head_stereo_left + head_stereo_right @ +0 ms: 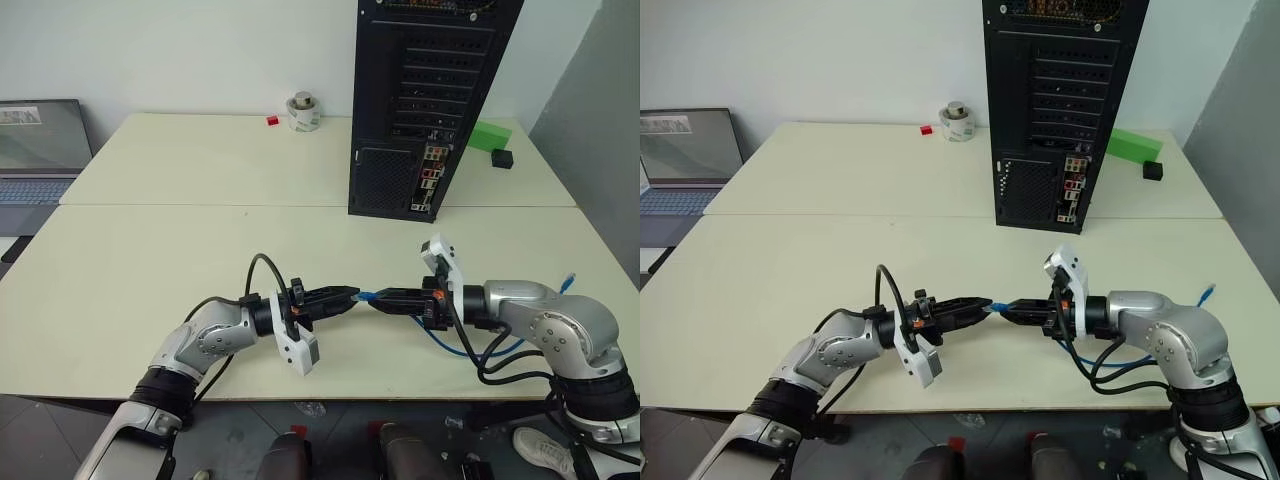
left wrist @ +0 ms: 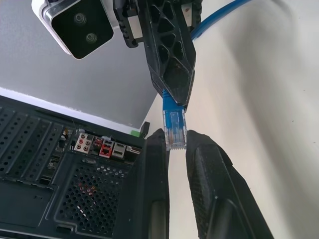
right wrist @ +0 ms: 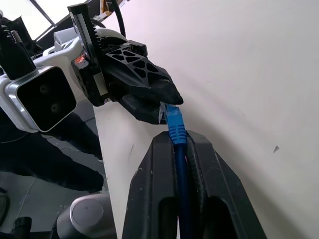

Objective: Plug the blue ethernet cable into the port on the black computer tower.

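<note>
Near table edge: left end effector and right end effector meet tip to tip above the pale cream table. Right fingers clamped on the thin bright blue ethernet cable just behind its clear plug; left fingers pinched together on the plug's tip. Cable slack loops back under the right forearm. Farther back, the tall black metal computer tower stands upright, port strip facing the robot.

bare table before black computer tower
</note>
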### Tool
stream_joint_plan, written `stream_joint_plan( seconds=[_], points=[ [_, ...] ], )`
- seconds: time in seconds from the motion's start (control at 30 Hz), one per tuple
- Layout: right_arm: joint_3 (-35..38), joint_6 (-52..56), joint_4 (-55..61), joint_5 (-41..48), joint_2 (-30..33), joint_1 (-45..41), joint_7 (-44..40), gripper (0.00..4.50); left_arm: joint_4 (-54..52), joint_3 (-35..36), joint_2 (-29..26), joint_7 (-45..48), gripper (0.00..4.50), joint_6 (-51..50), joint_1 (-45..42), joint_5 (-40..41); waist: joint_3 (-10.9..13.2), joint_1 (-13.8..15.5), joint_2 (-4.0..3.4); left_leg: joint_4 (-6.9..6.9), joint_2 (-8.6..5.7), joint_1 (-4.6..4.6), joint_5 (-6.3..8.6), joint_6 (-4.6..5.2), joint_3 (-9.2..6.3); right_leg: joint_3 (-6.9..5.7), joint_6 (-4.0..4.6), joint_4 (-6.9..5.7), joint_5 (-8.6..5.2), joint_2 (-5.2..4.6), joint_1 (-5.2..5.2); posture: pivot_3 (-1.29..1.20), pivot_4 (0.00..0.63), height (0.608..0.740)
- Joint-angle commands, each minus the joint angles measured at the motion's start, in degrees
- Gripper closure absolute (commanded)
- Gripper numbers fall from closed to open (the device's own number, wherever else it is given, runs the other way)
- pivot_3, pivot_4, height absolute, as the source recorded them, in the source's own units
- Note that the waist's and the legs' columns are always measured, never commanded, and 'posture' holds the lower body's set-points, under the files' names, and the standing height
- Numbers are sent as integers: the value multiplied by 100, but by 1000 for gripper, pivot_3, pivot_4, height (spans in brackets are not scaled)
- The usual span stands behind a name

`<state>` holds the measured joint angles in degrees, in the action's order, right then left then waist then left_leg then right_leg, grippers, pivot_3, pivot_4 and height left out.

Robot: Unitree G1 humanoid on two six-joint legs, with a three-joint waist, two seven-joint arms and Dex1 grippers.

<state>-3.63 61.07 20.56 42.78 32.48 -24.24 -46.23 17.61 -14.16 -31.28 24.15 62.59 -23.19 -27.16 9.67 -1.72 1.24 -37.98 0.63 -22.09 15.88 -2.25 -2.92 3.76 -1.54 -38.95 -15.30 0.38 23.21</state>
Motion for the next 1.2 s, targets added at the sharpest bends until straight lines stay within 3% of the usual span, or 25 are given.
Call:
stream_joint_plan(
  seconds=[0.03, 0.07, 0.33, 0.57, 0.77, 0.93, 1.2],
  points=[
    [61, 32, 92, 185, 9, -155, -65, 4498, -169, -153, -71, 73, 3901, -140, 54, 333, 0, 0, 0, 0, 0, 0, 0, 0, 0, 0, 0, 0, 0, 0, 0, 0, 150, 740],
    [62, 43, 90, 188, 17, -157, -69, 4498, -178, -194, -78, 163, 3551, -252, 64, 507, 0, 0, 0, 0, 0, 0, 0, 0, 0, 0, 0, 0, 0, 0, 0, 0, 150, 740],
    [135, 86, 112, 262, 134, -147, -85, 4500, -386, -241, -85, 500, 2036, -892, 99, 1193, 0, -2, 0, 0, 0, -1, 0, 0, -1, -1, 0, 0, 0, 0, 0, 0, 150, 740],
    [754, -90, 66, 286, 224, -136, 223, 4500, -896, 147, 210, 593, 782, -2761, 205, 2007, 0, -3, 0, -1, 0, -2, 0, 0, -2, -1, 0, 0, 0, 0, 0, 0, 150, 740],
    [1396, -623, 111, -75, -127, -161, 1139, 4500, -1871, 537, 860, 648, 782, -5609, 97, 3465, 0, -8, 0, -1, 0, -7, 0, 0, -5, -3, -1, -1, -1, 1, 1, 0, 150, 740],
    [1299, -1288, 207, -680, -492, -243, 1878, 4500, -2409, 760, 1354, 383, 782, -7401, -330, 4134, 0, -12, 0, -2, -2, -9, 0, 0, -1, -6, -1, -1, -1, 3, 1, 0, 150, 740],
    [711, -2466, -359, -2346, -1277, -602, 3367, 4500, -2197, 805, 1596, 181, 782, -8736, -1275, 4132, 0, -15, 0, -1, -5, -5, -1, -2, 0, 1, -1, -1, -1, 8, 3, 0, 150, 740]
  ],
)
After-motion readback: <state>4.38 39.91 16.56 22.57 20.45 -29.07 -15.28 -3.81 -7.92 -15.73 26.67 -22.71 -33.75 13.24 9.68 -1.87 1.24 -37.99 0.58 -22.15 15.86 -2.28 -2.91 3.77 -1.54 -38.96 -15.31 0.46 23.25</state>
